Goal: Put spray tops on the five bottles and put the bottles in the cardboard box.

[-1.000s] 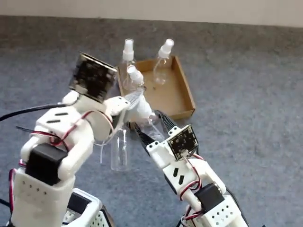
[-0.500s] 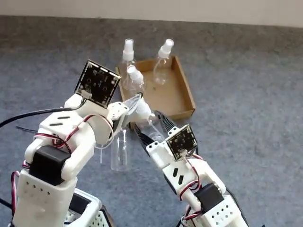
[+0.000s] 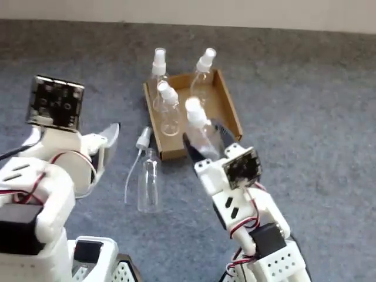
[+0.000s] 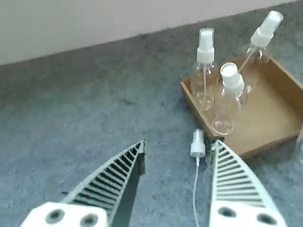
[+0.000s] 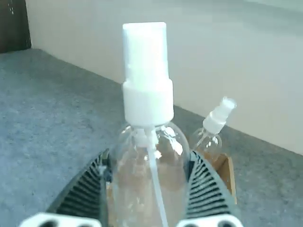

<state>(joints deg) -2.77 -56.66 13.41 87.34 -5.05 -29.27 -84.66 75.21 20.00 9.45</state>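
**Item 1, right end effector** (image 5: 149,161): fingers pressed against both sides of a capped bottle (image 3: 200,132), pinching its clear body below the white spray top. The bottle is upright, long axis vertical, and raised off the counter.

**Item 2, cardboard box** (image 3: 234,117): a shallow open tray just beyond the right end effector.
- Key relation: the held bottle is over the box's near rim, and the bare box floor lies ahead of it, on the side away from the arm.
- Judgement: a short carry forward and a lowering would set it inside. The right arm is the one placed for this.

**Item 3, box contents:**
- One capped bottle (image 4: 226,101) stands inside, near the left wall.
- Two more capped bottles (image 4: 204,71) (image 4: 259,38) are at the far rim, the second one leaning. Whether both stand inside the box cannot be told.

**Item 4, uncapped bottle** (image 3: 148,182): lies flat on the counter between the two arms, just outside the box's near left corner. Its long axis runs from the arms toward the box, neck toward the box.

**Item 5, loose spray top** (image 4: 197,143): on the counter beside that neck, its thin tube trailing back toward the arms.

**Item 6, left end effector** (image 4: 179,144): fingers partly open, holding and touching nothing, raised above the counter. It is the nearer of the two to the spray top and the uncapped bottle
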